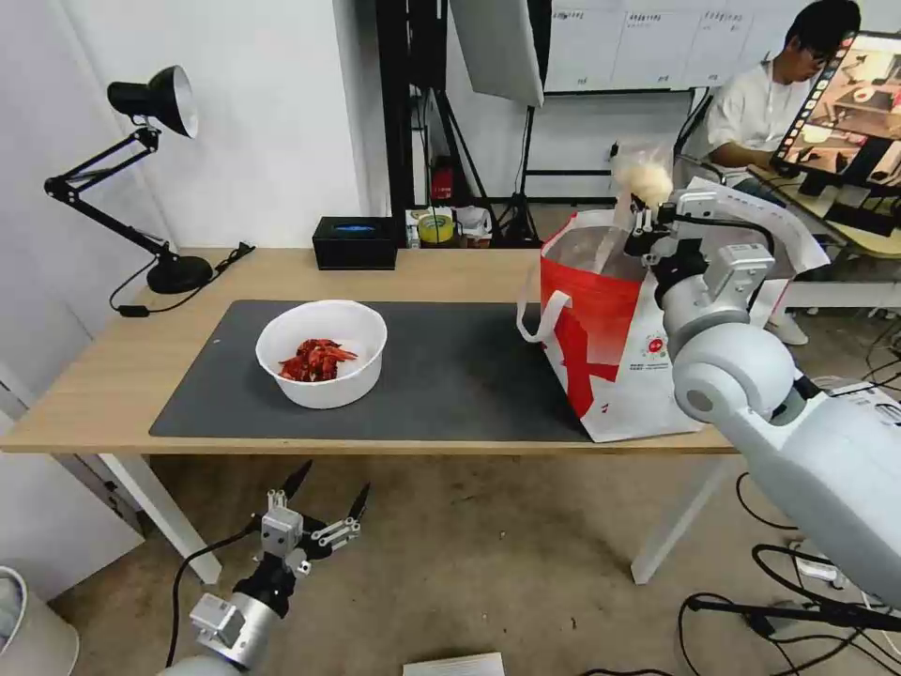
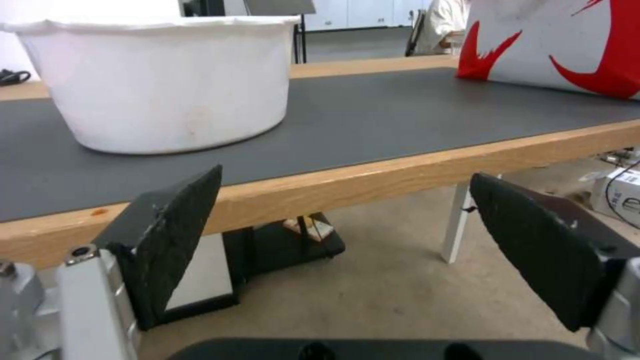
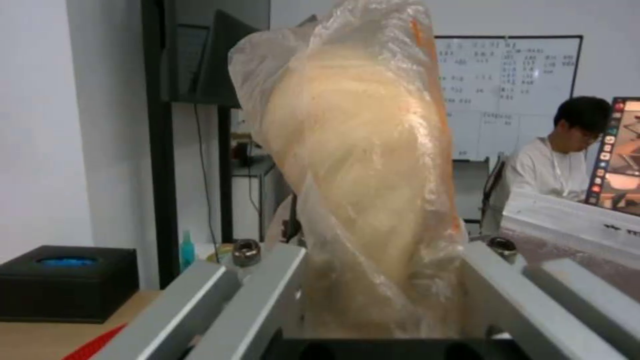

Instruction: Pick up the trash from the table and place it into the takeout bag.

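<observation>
Two end effectors in view. Right end effector [image 1: 641,218] raised over open takeout bag [image 1: 610,347], fingers clamped on beige lump [image 1: 644,178] wrapped in clear plastic. Bag upright at right end of table [image 1: 113,376], on grey mat [image 1: 450,376]. Left end effector [image 1: 326,496] low before table edge, fingers spread wide, holding nothing. White bowl of crayfish shells [image 1: 322,353] on mat.
</observation>
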Controlling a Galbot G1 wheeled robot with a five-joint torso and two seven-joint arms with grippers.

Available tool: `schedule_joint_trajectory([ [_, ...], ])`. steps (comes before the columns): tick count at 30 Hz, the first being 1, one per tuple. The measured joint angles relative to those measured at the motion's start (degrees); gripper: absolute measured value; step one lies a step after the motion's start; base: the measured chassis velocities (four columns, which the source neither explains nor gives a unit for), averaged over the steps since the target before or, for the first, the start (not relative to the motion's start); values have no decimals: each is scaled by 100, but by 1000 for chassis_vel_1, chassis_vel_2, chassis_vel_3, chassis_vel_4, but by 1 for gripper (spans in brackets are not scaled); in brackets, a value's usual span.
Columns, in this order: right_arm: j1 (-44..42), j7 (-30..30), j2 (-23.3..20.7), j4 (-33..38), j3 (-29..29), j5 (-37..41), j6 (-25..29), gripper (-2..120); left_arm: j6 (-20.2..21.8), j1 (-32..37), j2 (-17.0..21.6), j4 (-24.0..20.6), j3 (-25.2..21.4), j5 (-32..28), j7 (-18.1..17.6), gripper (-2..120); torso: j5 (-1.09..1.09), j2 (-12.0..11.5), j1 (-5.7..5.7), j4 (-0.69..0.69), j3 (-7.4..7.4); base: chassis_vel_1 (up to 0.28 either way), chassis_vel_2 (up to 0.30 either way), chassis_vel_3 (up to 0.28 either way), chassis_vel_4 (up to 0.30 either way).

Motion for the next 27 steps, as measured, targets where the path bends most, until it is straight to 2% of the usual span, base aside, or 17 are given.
schedule_joint_trajectory([
  [5,-3,136,5,-19,19,0,-16,32,-2,-20,1,14,6,-6,1,100,0,0,0,0,0,0,0,0,0],
  [6,-3,136,5,-19,19,0,-16,32,-2,-20,1,14,6,-6,1,100,0,0,0,0,0,0,0,0,0],
  [9,25,184,-12,-19,19,-10,-56,47,-2,-34,3,17,14,-9,1,100,0,0,1,0,0,0,0,0,0],
  [10,25,184,-12,-19,19,-10,-56,47,-2,-34,3,17,14,-9,1,100,0,0,1,0,0,0,0,0,0],
  [13,49,221,-21,-22,17,-28,-86,61,-2,-46,4,28,16,-12,1,100,0,0,1,0,0,0,0,0,0],
  [14,49,221,-21,-22,17,-28,-86,61,-2,-46,4,28,16,-12,1,100,0,0,1,0,0,0,0,0,0],
  [17,40,244,-27,-13,9,-39,-124,77,-2,-72,3,36,22,-18,2,100,0,0,1,0,0,0,0,0,0],
  [18,40,244,-27,-13,9,-39,-124,77,-2,-72,3,36,22,-18,2,100,0,0,1,0,0,0,0,0,0],
  [20,27,268,-29,-5,6,-53,-177,88,-2,-95,4,36,32,-23,1,100,0,0,0,0,0,0,0,0,0],
  [22,21,272,-31,-5,5,-54,-190,91,-2,-101,4,35,34,-24,2,100,0,0,1,0,0,0,0,0,0],
  [23,14,273,-38,-4,4,-54,-200,98,-1,-105,4,36,35,-25,1,100,0,0,1,0,0,0,0,0,0],
  [27,13,264,-56,10,-2,-48,-207,100,1,-104,10,36,35,-27,1,100,0,0,1,-1,0,0,0,0,0],
])
